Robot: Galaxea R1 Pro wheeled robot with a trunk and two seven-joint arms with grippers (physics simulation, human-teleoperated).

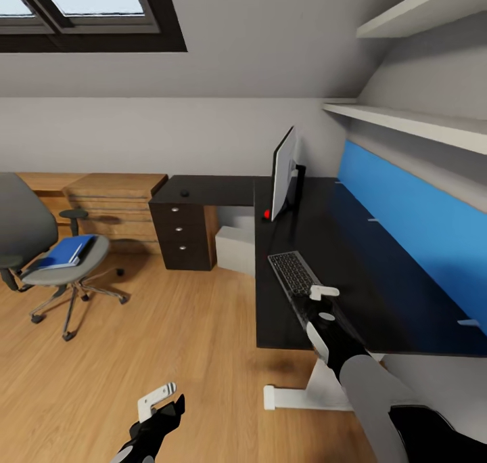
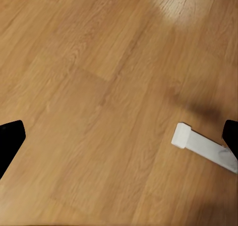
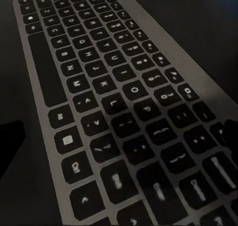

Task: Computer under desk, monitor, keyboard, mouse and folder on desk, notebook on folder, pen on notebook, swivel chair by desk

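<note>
Overhead, from our head camera, we looked across the long black desk (image 1: 379,273) set against the blue wall panel (image 1: 412,219). The monitor (image 1: 284,172) stood edge-on at the desk's far end, and the keyboard (image 1: 293,272) lay flat near the front edge, well short of the monitor. Our right gripper (image 1: 323,292) sat at the keyboard's middle, just over it; we could not tell from this angle whether its fingers were spread or pressed together, nor whether they touched the keys. A small dark mouse (image 1: 184,193) rested on the desk's other wing, above the drawer unit (image 1: 181,236) with its round knobs. The light grey computer (image 1: 237,246) stood on the floor (image 1: 169,341) beneath the desk's corner. Well apart to the left, the swivel chair (image 1: 47,260) carried the blue folder (image 1: 67,252) on its seat. Our left gripper (image 1: 162,399) hung low over the bare wood, holding nothing.

From the left wrist, we saw floorboards (image 2: 99,87) and the white desk foot (image 2: 203,146); the dark fingertips (image 2: 10,141) stood far apart at the picture's two edges, so that claw was spread.

From the right wrist, we saw the keyboard (image 3: 114,102) very close, black keys in a silver-grey frame on the dark desktop (image 3: 198,18). That claw was spread too, its dark fingertips far apart.
</note>
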